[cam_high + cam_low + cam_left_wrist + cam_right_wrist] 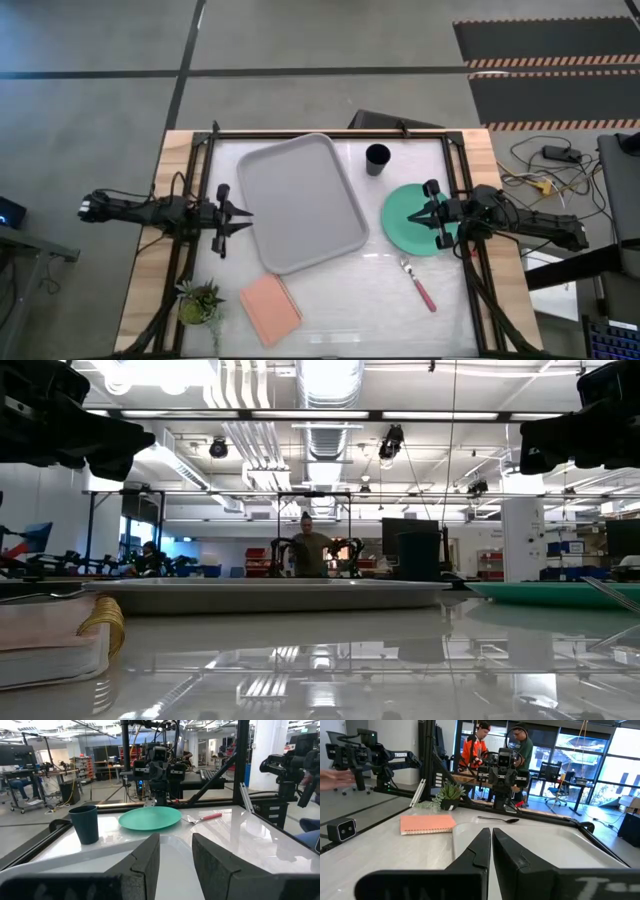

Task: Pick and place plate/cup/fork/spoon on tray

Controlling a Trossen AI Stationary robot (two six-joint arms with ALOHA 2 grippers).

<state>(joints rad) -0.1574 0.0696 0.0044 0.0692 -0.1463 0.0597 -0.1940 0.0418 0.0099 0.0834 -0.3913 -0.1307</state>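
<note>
Over the plate [412, 222], right of the tray [300, 203], the right gripper [425, 213] hovers nearly closed; rigid, slick, best pinched at its rim.

Salmon-pink square pad [270, 308] lies flat nr the table's front edge, w/ a small potted succulent [199, 301] just beside it, toward the left corner. Off the table's right side: tangle of cables [540, 178] on the floor, plus black-and-orange hazard-striped mats [545, 70] further back. In the room beyond, 1 person [307, 551] stands by some equipment in low view, and 2 people [479, 746] stand together behind the far frame in right wrist view.
</note>
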